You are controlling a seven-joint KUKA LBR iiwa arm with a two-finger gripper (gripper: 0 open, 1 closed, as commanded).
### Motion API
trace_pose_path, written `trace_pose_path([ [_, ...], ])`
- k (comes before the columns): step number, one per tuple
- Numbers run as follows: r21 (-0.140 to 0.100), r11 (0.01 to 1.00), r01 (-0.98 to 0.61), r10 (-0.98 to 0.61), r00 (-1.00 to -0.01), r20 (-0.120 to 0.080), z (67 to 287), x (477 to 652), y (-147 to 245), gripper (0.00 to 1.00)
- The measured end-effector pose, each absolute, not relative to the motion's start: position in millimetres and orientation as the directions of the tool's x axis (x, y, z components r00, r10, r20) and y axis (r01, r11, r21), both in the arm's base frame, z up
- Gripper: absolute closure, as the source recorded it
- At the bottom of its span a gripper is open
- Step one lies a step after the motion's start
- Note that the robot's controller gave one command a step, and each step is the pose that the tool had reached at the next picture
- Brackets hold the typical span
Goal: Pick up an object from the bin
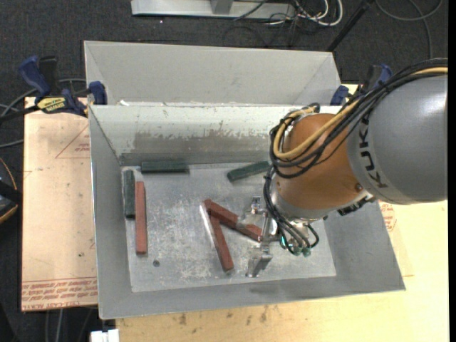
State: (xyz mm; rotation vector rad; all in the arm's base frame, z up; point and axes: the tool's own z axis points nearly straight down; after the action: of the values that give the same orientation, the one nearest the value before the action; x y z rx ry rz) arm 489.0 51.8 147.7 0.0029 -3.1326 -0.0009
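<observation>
the gripper (258,238) is low in the middle of the bin (107,191), fingers spread either side of the right end of a red-brown stick (226,217) lying across a second stick (221,246), so the grasp seems in hand and next calls for closing, then lifting.

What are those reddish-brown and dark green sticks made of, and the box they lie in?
The reddish-brown sticks look like matte plastic or painted wood: flat even colour, no shine; hard to say which. The dark green sticks look the same. The bin looks like bare sheet metal: dull grey, with a scuffed and scratched floor.
</observation>
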Motion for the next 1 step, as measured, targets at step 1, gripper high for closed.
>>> trace_pose_path([
  [1,0.001,1.0,0.0,0.0,-1.0,0.001,151.6,491.1,51.6,0.0],
])
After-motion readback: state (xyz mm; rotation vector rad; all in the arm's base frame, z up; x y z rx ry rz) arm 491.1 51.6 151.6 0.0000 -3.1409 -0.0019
